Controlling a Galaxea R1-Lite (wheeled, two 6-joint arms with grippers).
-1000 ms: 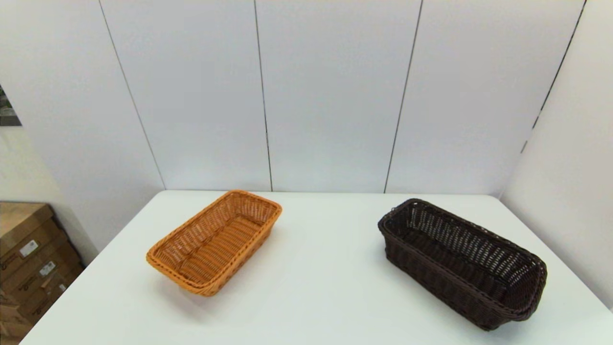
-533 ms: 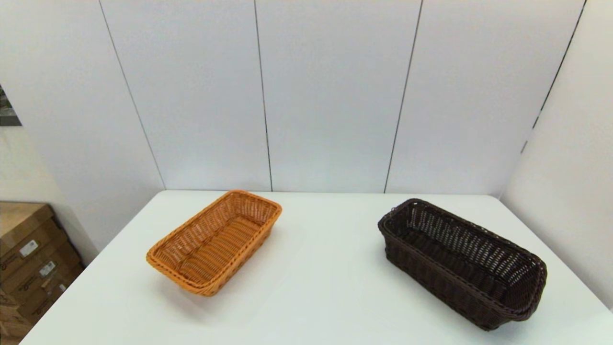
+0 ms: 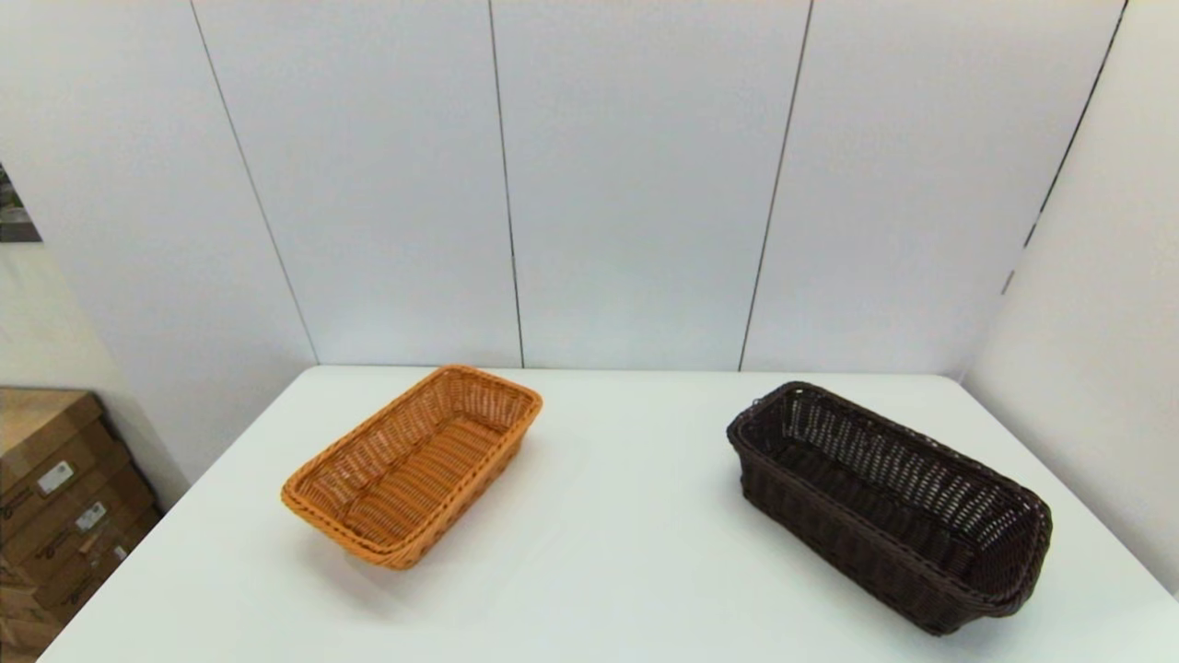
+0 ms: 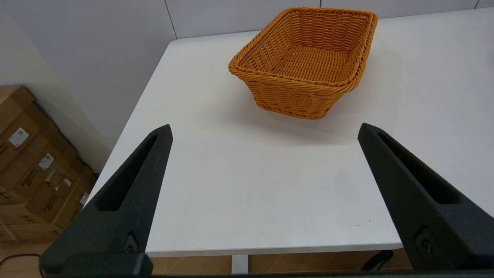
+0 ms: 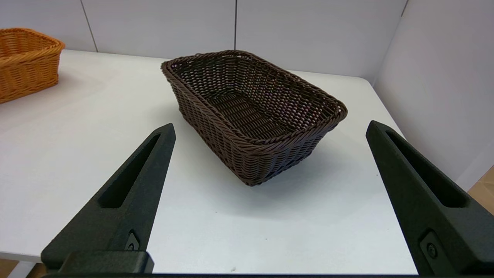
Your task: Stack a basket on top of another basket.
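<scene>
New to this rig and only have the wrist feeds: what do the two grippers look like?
Both alike. The left gripper and right gripper each have two long, matte black, wedge-shaped fingers tapering to a point, with a slot-like recess along each and a small round fastener near the base. No cables or markings show.

Both arms are kept out of the head view entirely. The orange-tan woven wicker basket (image 5: 27,61) is cut off by the right wrist picture's edge, only one end shown. The stacked brown cardboard boxes (image 3: 55,516) are clipped at the frame edge, their label text too small to be read.
</scene>
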